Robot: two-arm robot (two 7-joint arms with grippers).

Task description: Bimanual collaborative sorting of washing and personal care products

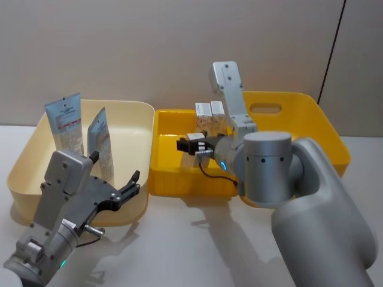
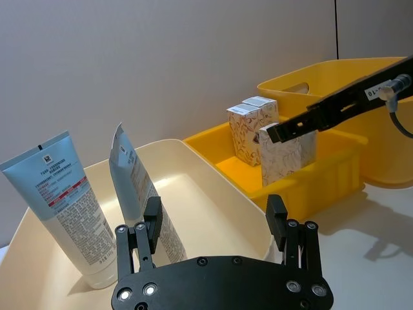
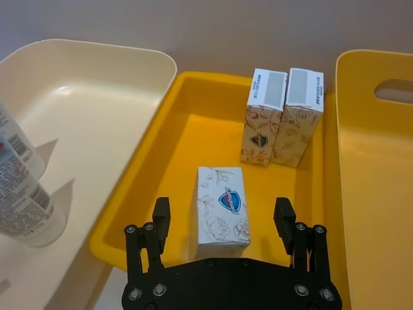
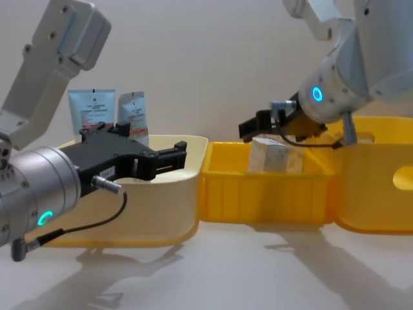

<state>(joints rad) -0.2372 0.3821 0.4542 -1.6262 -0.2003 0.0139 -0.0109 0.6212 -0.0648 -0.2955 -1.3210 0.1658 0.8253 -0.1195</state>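
Two pale-blue squeeze tubes [image 1: 67,122] [image 1: 100,143] stand upright in the cream tub [image 1: 128,110]. In the left wrist view they are the wide tube [image 2: 61,206] and the slimmer tube [image 2: 132,187]. My left gripper [image 1: 115,166] [image 2: 214,219] hangs open over the cream tub's near right corner, beside the slimmer tube. Two cream cartons [image 3: 266,116] [image 3: 300,116] stand together at the back of the small yellow tub [image 3: 174,148]. A third carton [image 3: 222,194] stands nearer. My right gripper [image 3: 222,210] [image 4: 255,126] is open, one finger on either side of it, not touching.
A larger yellow tub [image 1: 323,128] with a handle slot adjoins the small one on the right. The three tubs sit side by side on a pale table [image 1: 197,239], with bare table in front of them. A plain wall rises behind.
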